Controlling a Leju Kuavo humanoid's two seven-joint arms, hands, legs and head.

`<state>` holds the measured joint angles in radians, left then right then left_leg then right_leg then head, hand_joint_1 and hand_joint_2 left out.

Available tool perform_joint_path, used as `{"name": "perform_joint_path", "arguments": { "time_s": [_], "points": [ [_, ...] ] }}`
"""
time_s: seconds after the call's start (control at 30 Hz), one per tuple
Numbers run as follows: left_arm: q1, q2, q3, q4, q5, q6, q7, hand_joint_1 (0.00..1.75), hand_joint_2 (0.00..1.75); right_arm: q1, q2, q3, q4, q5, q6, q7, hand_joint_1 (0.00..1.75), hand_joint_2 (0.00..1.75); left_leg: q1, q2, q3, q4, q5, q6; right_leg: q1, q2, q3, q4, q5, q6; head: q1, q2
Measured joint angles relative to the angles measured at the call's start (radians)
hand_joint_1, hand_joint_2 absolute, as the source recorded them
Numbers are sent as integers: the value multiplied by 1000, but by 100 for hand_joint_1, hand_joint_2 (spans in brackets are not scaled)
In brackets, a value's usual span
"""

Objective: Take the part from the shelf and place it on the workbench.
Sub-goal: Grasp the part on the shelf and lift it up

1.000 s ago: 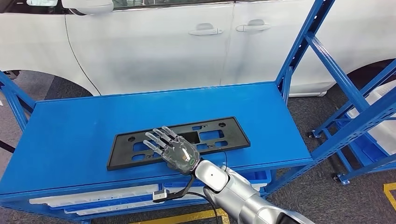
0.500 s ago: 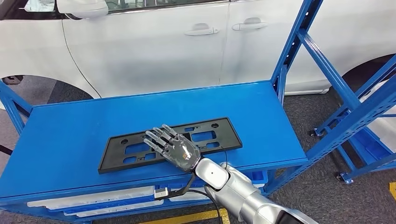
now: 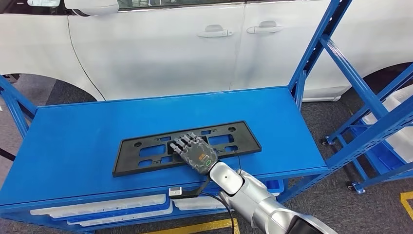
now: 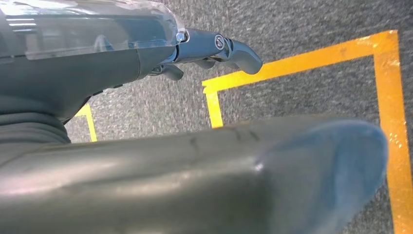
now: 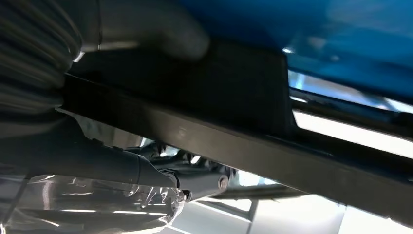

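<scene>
The part, a flat black number-plate holder (image 3: 146,151), lies along the front half of the blue shelf top (image 3: 73,131). My right hand (image 3: 197,152) rests on its near edge right of the middle, fingers curled down over the frame. In the right wrist view the thumb (image 5: 146,29) lies on one face of the black part (image 5: 234,97) and the dark fingers (image 5: 195,178) on the other, so the hand grips the edge. My left hand (image 4: 97,63) hangs over the grey floor with its fingers apart and nothing in it.
A white car (image 3: 170,44) stands close behind the shelf. Blue rack uprights (image 3: 311,53) rise at the right end, with another blue rack (image 3: 384,126) beyond. White trays (image 3: 107,207) sit on the level below. Yellow tape lines (image 4: 302,63) mark the floor.
My right hand's fingers, stretched flat over the part before, have curled down onto it and the hand has dropped to the near edge. The part stays on the shelf.
</scene>
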<state>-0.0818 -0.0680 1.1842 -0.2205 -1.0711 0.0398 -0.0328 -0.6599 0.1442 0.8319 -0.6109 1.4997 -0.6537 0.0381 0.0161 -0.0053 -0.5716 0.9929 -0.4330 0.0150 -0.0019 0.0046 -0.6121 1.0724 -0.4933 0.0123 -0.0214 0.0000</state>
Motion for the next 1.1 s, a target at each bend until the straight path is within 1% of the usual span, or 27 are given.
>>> {"name": "perform_joint_path", "arguments": {
  "time_s": [0.07,0.1,0.13,0.17,0.2,0.23,0.27,0.3,0.33,0.37,0.43,0.47,0.5,0.57,0.6,0.63,0.67,0.7,0.73,0.77,0.8,0.83,0.93,0.97,1.0,1.03,1.1],
  "points": [
    [-1,0,0,0,0,0,0,0,0,-6,-3,-10,27,-4,0,3,175,175,-2,1,-2,0,1,7,-2,0,-66,137,-66,6,0,0],
    [0,1,0,0,0,1,1,0,0,-7,-5,-13,39,-5,0,3,175,175,-3,1,-3,0,1,8,-3,-1,-96,198,-86,7,0,0],
    [0,1,0,0,0,1,1,0,0,-7,-6,-15,49,-5,0,4,175,175,-4,1,-3,1,0,9,-3,-1,-112,228,-87,7,0,0],
    [0,1,0,0,0,1,1,0,0,-9,-7,-16,57,-6,0,4,175,175,-5,0,-2,1,0,9,-3,-1,-108,218,-69,6,0,0],
    [0,1,0,0,0,1,1,0,0,-12,-8,-18,64,-7,1,5,175,175,-7,0,-1,2,0,9,-2,-1,-86,169,-35,2,0,0],
    [-1,1,0,0,0,1,1,0,0,-16,-8,-21,71,-7,1,7,175,175,-8,-1,1,2,-1,8,-1,-1,-51,97,4,-5,0,0],
    [-1,1,0,0,0,1,1,0,0,-20,-8,-23,77,-8,3,9,175,175,-11,-1,1,4,-2,6,2,-1,-16,25,31,-12,0,0],
    [-2,0,0,0,-1,1,1,0,0,-25,-8,-27,82,-8,4,13,175,175,-13,-2,0,5,-3,2,5,-2,9,-28,48,-18,0,0],
    [-2,0,0,0,-1,0,1,0,0,-28,-8,-30,87,-8,7,17,175,175,-14,-2,-1,5,-4,-2,8,-2,22,-58,53,-22,0,0],
    [-2,0,0,0,-2,0,1,0,0,-30,-8,-33,92,-9,10,22,175,175,-14,-2,-2,5,-4,-7,9,-2,25,-68,51,-24,0,0],
    [-2,2,0,0,-3,-2,0,0,0,-34,-8,-39,101,-10,16,30,175,175,-14,-1,-2,7,-8,-17,5,-2,27,-75,55,-30,0,0],
    [-3,4,0,0,-3,-3,0,0,0,-37,-8,-41,106,-11,18,32,175,175,-14,-1,-7,22,-19,-21,2,-3,30,-81,58,-35,0,0],
    [-3,5,0,0,-3,-4,-1,0,0,-40,-8,-44,111,-12,18,33,175,175,-13,-1,-21,56,-41,-26,-2,-4,34,-86,60,-38,0,0],
    [-2,6,0,0,-3,-6,-3,0,0,-43,-8,-51,123,-14,13,28,175,175,-8,0,-78,182,-107,-35,-3,-6,36,-88,61,-42,0,0],
    [-2,7,0,0,-3,-8,-6,0,0,-43,-8,-55,128,-14,10,24,175,175,-5,0,-109,247,-133,-40,-3,-6,35,-87,61,-43,0,0],
    [-1,7,0,0,-3,-12,-12,0,44,-43,-8,-59,132,-14,7,20,175,175,-2,0,-128,287,-142,-43,-3,-6,35,-86,61,-43,0,0],
    [0,8,0,0,-3,-16,-22,0,87,-43,-8,-62,136,-14,4,16,175,175,1,0,-129,288,-131,-46,-3,-6,35,-85,60,-42,0,0],
    [0,9,0,0,-4,-19,-36,0,131,-43,-8,-65,138,-13,3,13,175,175,4,0,-108,246,-101,-49,-5,-5,35,-82,58,-40,0,0],
    [0,10,0,0,-5,-21,-52,0,175,-44,-8,-69,139,-13,2,9,175,175,7,1,-72,173,-63,-51,-6,-4,36,-78,55,-36,0,0],
    [-1,10,0,0,-7,-22,-67,0,175,-44,-8,-74,140,-14,-1,5,175,175,8,1,-37,103,-37,-51,-5,-3,35,-73,52,-32,0,0],
    [-2,11,0,0,-9,-23,-80,0,175,-45,-8,-79,140,-17,-6,-1,175,175,8,0,-11,50,-20,-47,-4,-2,34,-69,50,-26,0,0],
    [-2,11,0,0,-11,-24,-87,0,175,-44,-8,-85,139,-24,-12,-12,175,175,7,-1,3,22,-15,-42,-2,0,32,-66,49,-21,0,0],
    [-1,11,0,0,-12,-25,-95,0,175,-33,-8,-113,120,-82,-27,-72,175,175,5,-2,3,16,-13,-20,-2,2,30,-64,49,-6,0,0],
    [-1,11,0,0,-11,-29,-100,0,175,-26,-9,-126,104,-121,-29,-111,175,175,6,-2,2,14,-10,-13,-3,1,25,-53,40,-1,0,0],
    [-1,12,0,0,-9,-36,-106,0,175,-17,-11,-143,81,-178,-30,-167,175,175,7,-1,2,12,-8,-6,-4,0,12,-24,19,4,0,0],
    [-1,12,0,0,-7,-45,-114,0,175,-5,-14,-162,50,-253,-33,-238,175,175,7,0,1,10,-6,-2,-5,0,-11,26,-11,7,0,0],
    [0,12,0,0,-4,-61,-124,0,175,24,-24,-206,-26,-410,-39,-386,175,175,5,0,-2,11,-6,2,-5,-1,-76,163,-75,10,0,0]
  ]
}}
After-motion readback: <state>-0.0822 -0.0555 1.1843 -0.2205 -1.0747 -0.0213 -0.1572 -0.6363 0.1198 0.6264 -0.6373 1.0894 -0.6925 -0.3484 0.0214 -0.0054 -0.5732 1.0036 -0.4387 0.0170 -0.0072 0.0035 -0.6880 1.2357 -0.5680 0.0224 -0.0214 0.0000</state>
